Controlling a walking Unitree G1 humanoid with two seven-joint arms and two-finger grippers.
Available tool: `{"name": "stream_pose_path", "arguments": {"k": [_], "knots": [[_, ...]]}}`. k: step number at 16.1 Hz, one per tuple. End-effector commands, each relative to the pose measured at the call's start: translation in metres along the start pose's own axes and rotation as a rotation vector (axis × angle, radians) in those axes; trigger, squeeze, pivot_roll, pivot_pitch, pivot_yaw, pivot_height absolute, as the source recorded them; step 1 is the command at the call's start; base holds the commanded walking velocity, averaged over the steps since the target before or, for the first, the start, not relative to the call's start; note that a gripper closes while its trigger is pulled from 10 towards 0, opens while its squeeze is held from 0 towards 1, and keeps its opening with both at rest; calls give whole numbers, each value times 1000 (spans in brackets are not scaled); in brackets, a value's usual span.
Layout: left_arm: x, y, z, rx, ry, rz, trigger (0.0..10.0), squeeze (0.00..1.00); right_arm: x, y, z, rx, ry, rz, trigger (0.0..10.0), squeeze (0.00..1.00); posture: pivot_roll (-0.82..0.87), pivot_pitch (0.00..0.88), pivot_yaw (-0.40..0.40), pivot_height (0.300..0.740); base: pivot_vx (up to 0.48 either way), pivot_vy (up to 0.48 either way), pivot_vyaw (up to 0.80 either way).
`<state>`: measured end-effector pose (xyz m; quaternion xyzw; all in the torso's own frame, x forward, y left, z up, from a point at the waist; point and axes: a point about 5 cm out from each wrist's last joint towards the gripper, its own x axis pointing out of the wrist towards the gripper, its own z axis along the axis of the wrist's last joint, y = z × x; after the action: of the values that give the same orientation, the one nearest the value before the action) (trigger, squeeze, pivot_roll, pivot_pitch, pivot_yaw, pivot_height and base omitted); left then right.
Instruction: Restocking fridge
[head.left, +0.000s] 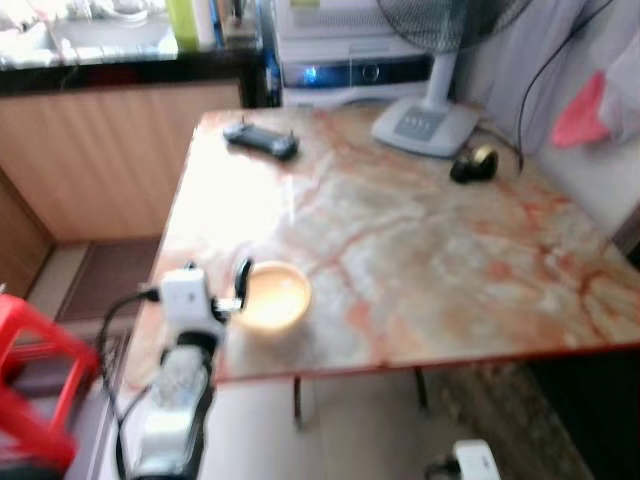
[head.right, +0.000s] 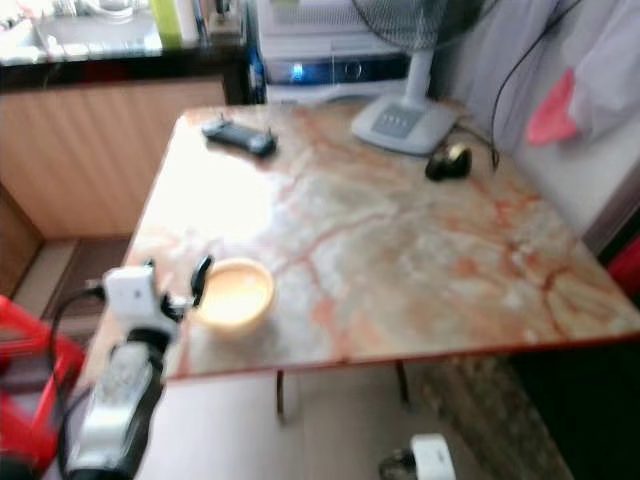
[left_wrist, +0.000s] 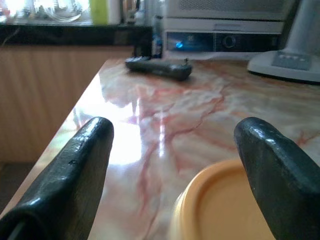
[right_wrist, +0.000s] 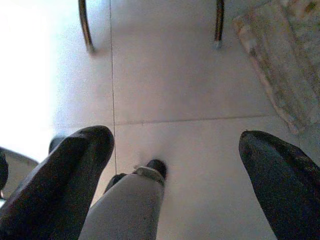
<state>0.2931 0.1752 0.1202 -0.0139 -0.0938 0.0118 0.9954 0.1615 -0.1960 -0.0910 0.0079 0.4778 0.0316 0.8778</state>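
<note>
Left eye view looks down on one marble surface (head.left: 420, 250) that carries four things: one yellow bowl (head.left: 272, 296) at lower left near the front edge, one black remote (head.left: 260, 139) at upper left, one fan base (head.left: 425, 125) at top centre, and one small dark round object (head.left: 474, 165) just right of that base. The left claw (head.left: 240, 285) sits at lower left of the frame, level with the bowl, with one black finger close against the bowl's left rim. Left wrist view shows its two fingers (left_wrist: 75, 175) spread wide, the bowl's rim between them at lower centre and nothing gripped; whether a finger touches the rim cannot be told. One red stool (head.left: 30, 370) stands at the far left on the floor. Right wrist view shows the right claw (right_wrist: 175, 175) pointing down at the tiled floor (right_wrist: 175, 90), its two fingers wide apart and holding nothing, with two table legs (right_wrist: 86, 25) at the top of the frame.
</note>
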Motion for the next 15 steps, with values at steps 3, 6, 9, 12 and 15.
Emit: {"name": "stream_pose_path", "arguments": {"k": [3,6,9,12,15], "knots": [[1,-8,7,5,-29,-23,10000,0,-3,-5,-9,14,25,-16,10000,0,16,0,-7,740,0,0,0],[-1,-7,6,-21,-23,-10,10000,0,-3,-5,-9,15,24,-14,10000,0,19,0,-9,740,0,0,0],[-2,9,5,-162,3,93,10000,0,-3,-5,-8,14,24,-14,10000,0,22,0,-10,740,0,0,0],[6,20,3,-246,56,53,10000,1000,-3,-5,-8,11,25,-13,10000,0,21,0,-12,740,0,0,0],[10,30,-4,-182,113,53,10000,1000,-3,-7,-7,9,23,-18,10000,0,17,0,-20,740,0,0,0]]}}
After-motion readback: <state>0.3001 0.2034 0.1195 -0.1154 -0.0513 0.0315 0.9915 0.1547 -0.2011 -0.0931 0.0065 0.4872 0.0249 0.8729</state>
